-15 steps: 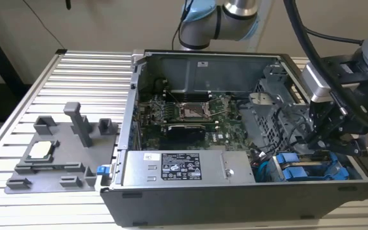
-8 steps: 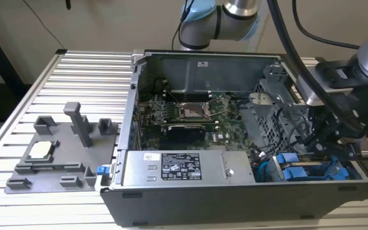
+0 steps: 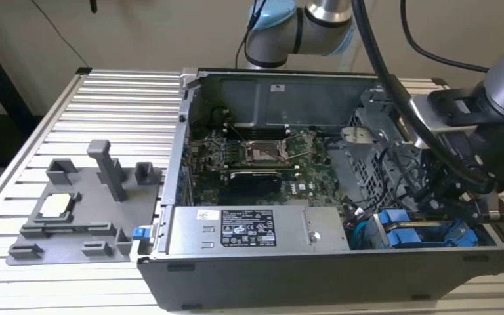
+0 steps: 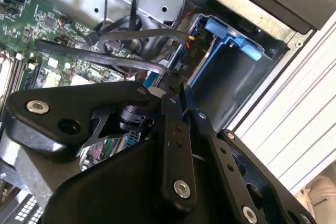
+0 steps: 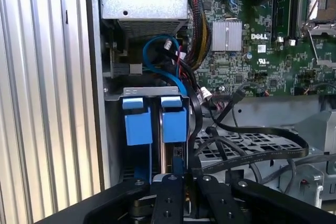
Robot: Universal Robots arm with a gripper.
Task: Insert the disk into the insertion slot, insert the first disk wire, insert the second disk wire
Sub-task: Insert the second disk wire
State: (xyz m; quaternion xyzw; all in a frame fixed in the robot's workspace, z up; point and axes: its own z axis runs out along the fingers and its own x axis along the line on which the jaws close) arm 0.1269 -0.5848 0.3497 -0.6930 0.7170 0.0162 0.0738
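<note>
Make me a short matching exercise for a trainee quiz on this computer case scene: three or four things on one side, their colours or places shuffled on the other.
Things:
1. drive frames
2. power-supply box
3. motherboard
4. fixture plate

Descriptions:
A. green, on the floor of the case
B. grey, on the slatted table outside the case
C. bright blue, side by side in the bay
D. silver with a white label, along the case's near wall

Pairs: 1-C, 2-D, 3-A, 4-B
</note>
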